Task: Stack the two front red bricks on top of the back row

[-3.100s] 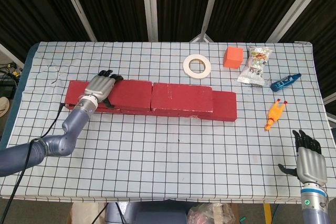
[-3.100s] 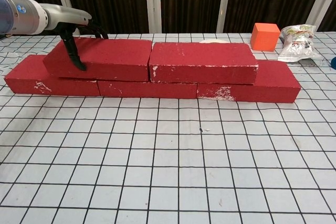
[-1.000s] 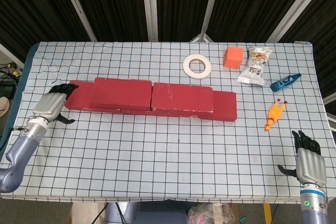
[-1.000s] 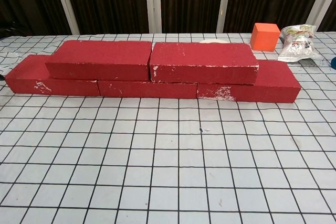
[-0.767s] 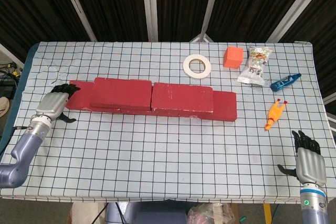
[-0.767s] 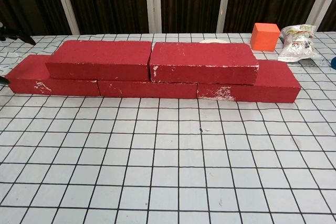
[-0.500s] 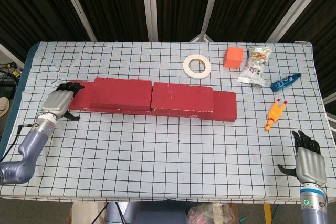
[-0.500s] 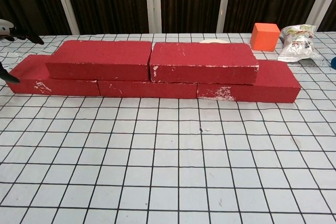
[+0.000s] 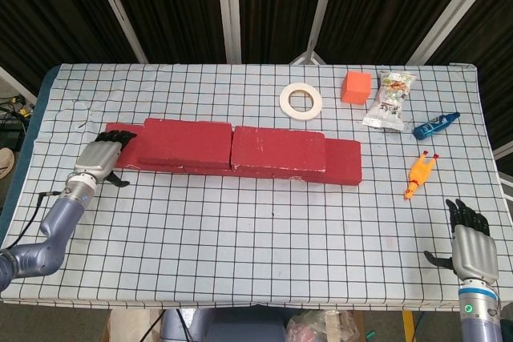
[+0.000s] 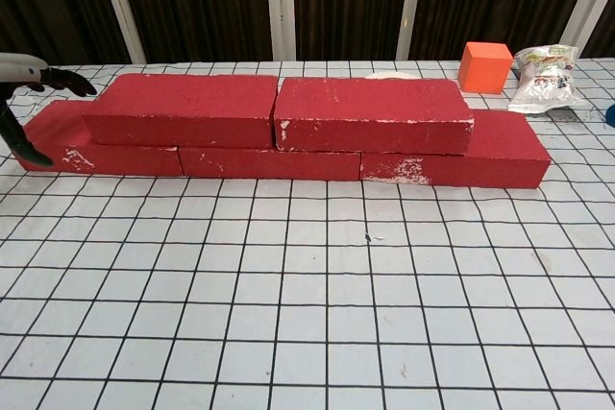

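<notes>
Two red bricks lie end to end on top of the back row: the left upper brick (image 9: 186, 142) (image 10: 183, 109) and the right upper brick (image 9: 278, 148) (image 10: 370, 113). The bottom row (image 9: 345, 162) (image 10: 480, 157) sticks out at both ends. My left hand (image 9: 103, 158) (image 10: 27, 103) is at the row's left end, fingers above the bottom left brick (image 10: 58, 136) and thumb by its front face; contact is unclear. It holds nothing. My right hand (image 9: 471, 247) hovers near the table's front right corner, fingers apart and empty.
Behind the bricks lie a white tape roll (image 9: 300, 101), an orange cube (image 9: 357, 86) (image 10: 483, 66) and a snack bag (image 9: 390, 98) (image 10: 544, 76). A blue tube (image 9: 435, 125) and an orange rubber chicken (image 9: 418, 174) lie at the right. The checked cloth covers the table.
My left hand let go of the left upper brick, drew back to the left, then moved right again to the row's left end. The bricks and the right hand have stayed put.
</notes>
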`<state>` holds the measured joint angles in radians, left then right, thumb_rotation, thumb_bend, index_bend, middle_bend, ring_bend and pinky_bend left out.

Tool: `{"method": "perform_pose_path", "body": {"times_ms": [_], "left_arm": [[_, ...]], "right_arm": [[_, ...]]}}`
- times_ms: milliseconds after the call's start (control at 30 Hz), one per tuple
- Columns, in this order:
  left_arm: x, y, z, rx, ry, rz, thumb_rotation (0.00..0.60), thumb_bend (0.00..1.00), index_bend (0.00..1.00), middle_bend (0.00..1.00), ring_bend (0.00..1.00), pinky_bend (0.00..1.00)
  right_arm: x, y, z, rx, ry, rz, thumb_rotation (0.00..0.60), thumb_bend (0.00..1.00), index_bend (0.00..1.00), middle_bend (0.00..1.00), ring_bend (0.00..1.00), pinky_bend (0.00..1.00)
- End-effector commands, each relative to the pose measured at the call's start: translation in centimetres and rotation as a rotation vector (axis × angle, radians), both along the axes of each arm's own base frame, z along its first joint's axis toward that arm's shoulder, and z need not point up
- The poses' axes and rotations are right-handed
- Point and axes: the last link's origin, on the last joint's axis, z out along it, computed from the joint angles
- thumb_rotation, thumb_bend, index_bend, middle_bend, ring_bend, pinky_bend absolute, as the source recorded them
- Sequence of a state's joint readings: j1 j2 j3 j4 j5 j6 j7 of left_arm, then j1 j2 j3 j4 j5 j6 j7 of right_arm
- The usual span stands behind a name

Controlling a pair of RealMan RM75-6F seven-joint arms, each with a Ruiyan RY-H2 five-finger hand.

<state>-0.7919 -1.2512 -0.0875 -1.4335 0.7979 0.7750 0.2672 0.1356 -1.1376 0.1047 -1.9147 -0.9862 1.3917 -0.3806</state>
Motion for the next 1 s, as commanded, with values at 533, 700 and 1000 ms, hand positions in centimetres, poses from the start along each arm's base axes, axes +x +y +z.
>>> {"method": "perform_pose_path", "body": {"times_ms": [533,700,1000], "left_arm": [[0.64,0.0,-0.73,-0.024,0.01,-0.016,0.6,0.0,0.1,0.06,0.0,0.0],[0.75,-0.06,-0.75,-0.029,0.008,-0.017,0.6,0.0,0.1,0.06,0.0,0.0],[0.8,-0.42,-0.31,-0.032,0.012,-0.018,0.6,0.0,0.11,0.06,0.0,0.0]], "right_arm": [[-0.03,0.0,0.03,-0.001,0.001,-0.004,0.6,0.18,0.03,0.0,0.0,0.0],[-0.06,0.01,0.02,0.0,0.001,-0.005,0.6,0.18,0.03,0.0,0.0,0.0],[0.0,0.1,0.14,-0.005,0.0,-0.004,0.6,0.18,0.03,0.0,0.0,0.0]]}}
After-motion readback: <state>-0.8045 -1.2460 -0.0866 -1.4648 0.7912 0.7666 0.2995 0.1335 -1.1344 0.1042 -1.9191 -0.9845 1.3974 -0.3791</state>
